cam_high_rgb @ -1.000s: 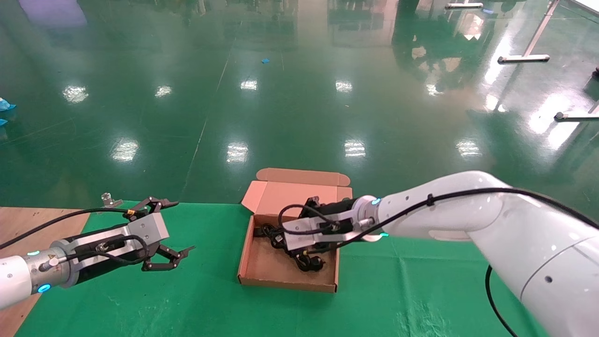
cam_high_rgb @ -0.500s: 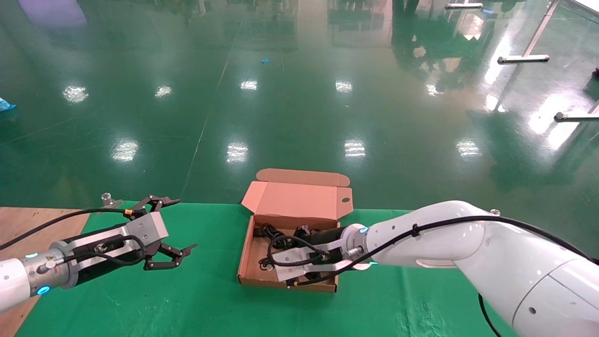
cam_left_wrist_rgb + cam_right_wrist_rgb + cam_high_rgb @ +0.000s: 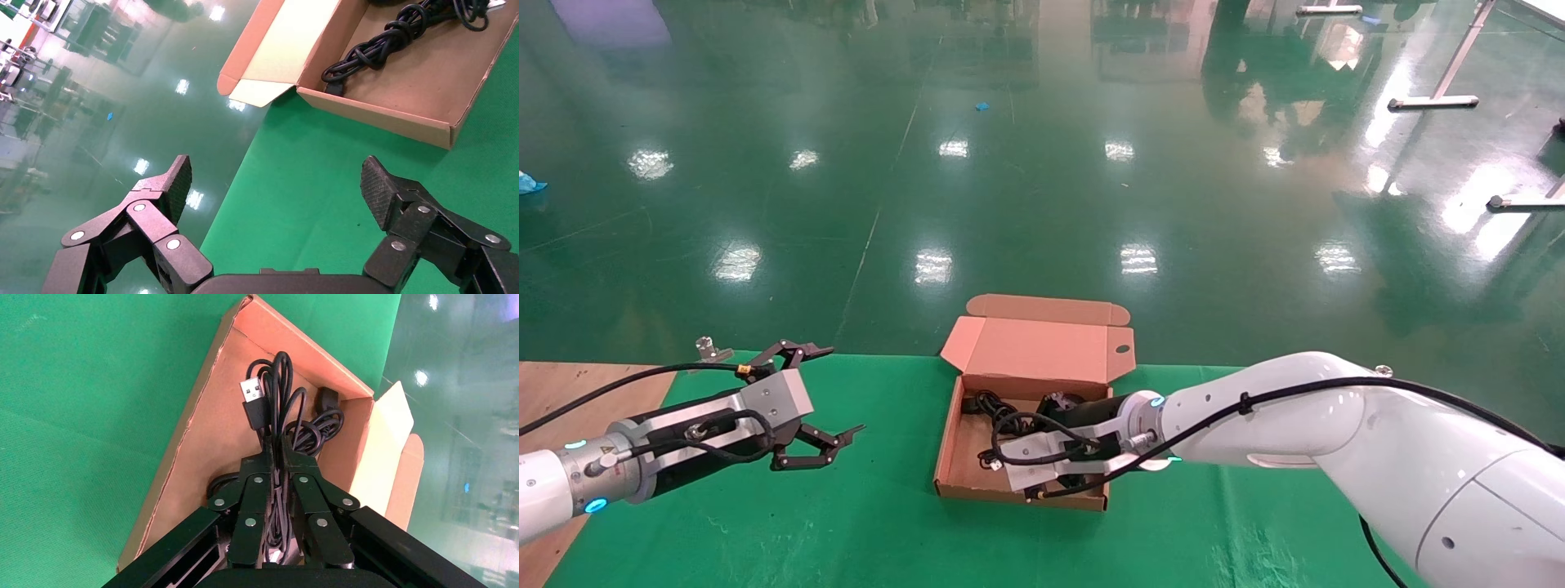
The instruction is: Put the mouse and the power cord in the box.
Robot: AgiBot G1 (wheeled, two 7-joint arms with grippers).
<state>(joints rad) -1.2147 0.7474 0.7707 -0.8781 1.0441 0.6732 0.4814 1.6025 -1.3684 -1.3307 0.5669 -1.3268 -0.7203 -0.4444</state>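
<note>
**Right arm lowers the mouse cable into the box**

The right gripper was clamped on the thin bundled cable of the mouse, its USB plug jutting out past the fingertips over the floor of the box. The mouse body itself could not be made out; it seemed to lie under the gripper. Against the picture a second earlier, the right arm had dropped from the far wall of the box toward its near wall and come lower, so the bundle hung just above the cardboard, or touched it; which could not be told. In the last half second it barely moved, which suggested the lowering was about finished.

The power cord already lay inside the box, coiled against the far wall below the raised flap lid.

The left gripper hovered to the left of the box, well apart from it, above the green cloth, its fingers spread wide and holding nothing.

By this reckoning one item was stowed and the second was at the point of release; what remained was letting go and withdrawing without dragging the cable back out.
</note>
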